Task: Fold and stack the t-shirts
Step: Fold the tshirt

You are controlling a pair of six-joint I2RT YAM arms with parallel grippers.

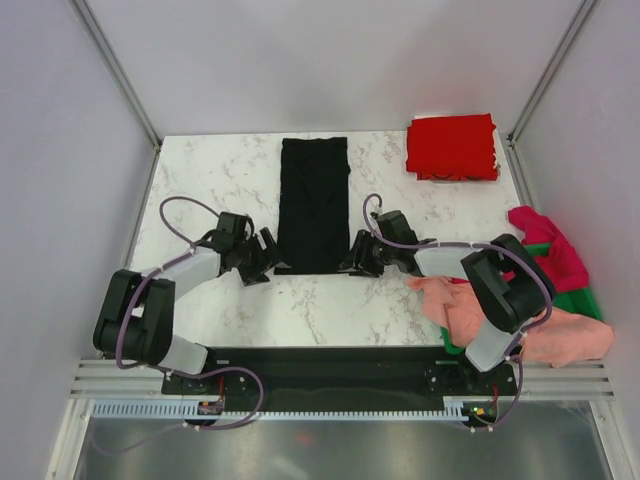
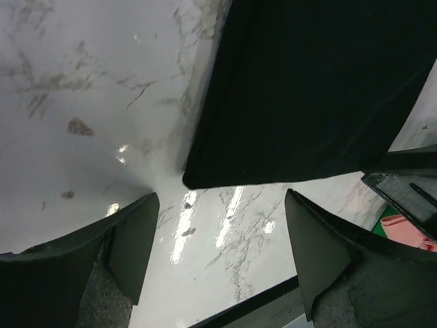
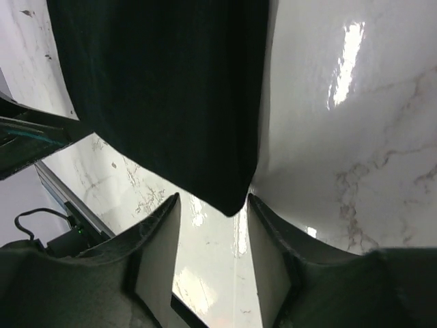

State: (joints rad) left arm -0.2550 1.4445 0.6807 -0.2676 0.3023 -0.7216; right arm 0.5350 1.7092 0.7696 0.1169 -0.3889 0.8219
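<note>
The black t-shirt [image 1: 314,203] lies flat as a long folded strip in the middle of the table. My left gripper [image 1: 268,258] is open at its near left corner, the corner [image 2: 194,179] just ahead of the jaws, not held. My right gripper [image 1: 357,258] is open at its near right corner, the corner tip [image 3: 231,207] just between the jaws. The bright red t-shirt [image 1: 452,146] lies folded at the far right. The salmon-pink t-shirt [image 1: 520,320] and the magenta t-shirt [image 1: 548,248] lie crumpled at the right edge.
The green bin [image 1: 578,302] sits at the right edge under the crumpled shirts. The marble table [image 1: 220,170] is walled by grey panels on three sides. A black rail [image 1: 320,365] runs along the near edge.
</note>
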